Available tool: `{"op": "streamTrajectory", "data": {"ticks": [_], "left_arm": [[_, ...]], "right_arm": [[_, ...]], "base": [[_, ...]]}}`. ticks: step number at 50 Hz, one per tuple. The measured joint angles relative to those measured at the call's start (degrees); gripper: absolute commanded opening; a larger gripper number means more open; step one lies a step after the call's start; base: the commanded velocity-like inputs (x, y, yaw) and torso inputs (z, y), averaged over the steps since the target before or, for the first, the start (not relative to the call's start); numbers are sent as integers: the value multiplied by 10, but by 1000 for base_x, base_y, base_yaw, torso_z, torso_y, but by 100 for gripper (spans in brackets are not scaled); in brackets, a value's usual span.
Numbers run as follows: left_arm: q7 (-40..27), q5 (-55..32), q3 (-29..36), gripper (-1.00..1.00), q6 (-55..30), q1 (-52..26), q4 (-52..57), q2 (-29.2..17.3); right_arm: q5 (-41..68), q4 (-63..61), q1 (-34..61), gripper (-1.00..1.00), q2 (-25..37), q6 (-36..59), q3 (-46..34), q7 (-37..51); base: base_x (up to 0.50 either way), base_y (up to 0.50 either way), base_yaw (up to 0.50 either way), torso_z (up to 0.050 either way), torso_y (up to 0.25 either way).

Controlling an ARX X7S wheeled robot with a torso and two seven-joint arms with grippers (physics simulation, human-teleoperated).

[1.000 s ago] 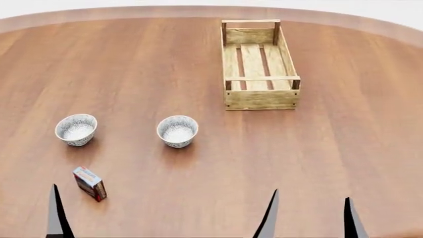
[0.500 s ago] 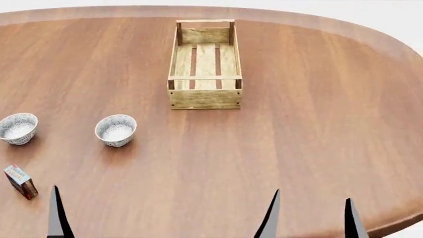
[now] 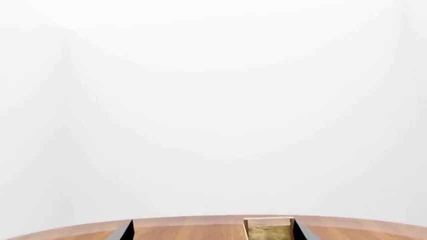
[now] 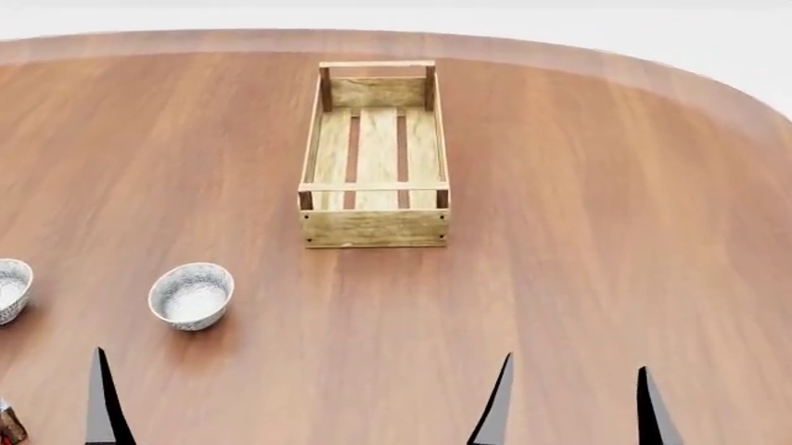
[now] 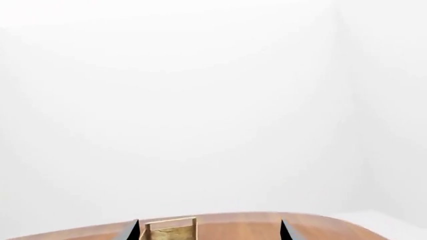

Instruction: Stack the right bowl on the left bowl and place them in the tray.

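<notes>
right bowl (image 4: 192,296) speckled, looks rigid, light, slick glaze; pinch rim wall. left bowl (image 4: 10,289) half cropped. right gripper (image 4: 572,408) fingers apart, empty; left gripper (image 4: 106,408) fingers apart, empty.

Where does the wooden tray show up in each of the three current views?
Head view: tray upper centre, empty, lengthwise away from the robot.
Left wrist view: only its end, bottom edge between the fingertips.
Right wrist view: its end, bottom edge.
Shared landmark: the table's curved far edge.
</notes>
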Motion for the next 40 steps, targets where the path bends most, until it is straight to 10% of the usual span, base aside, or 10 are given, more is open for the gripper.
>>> {"op": "streamTrajectory", "data": {"ticks": [40], "left_arm": [[-13, -1, 14, 100, -1, -4, -2, -11]], "right_arm": [[-16, 4, 5, 100, 14, -3, -14, 21]], "base": [[500, 0, 0, 0, 0]]}}
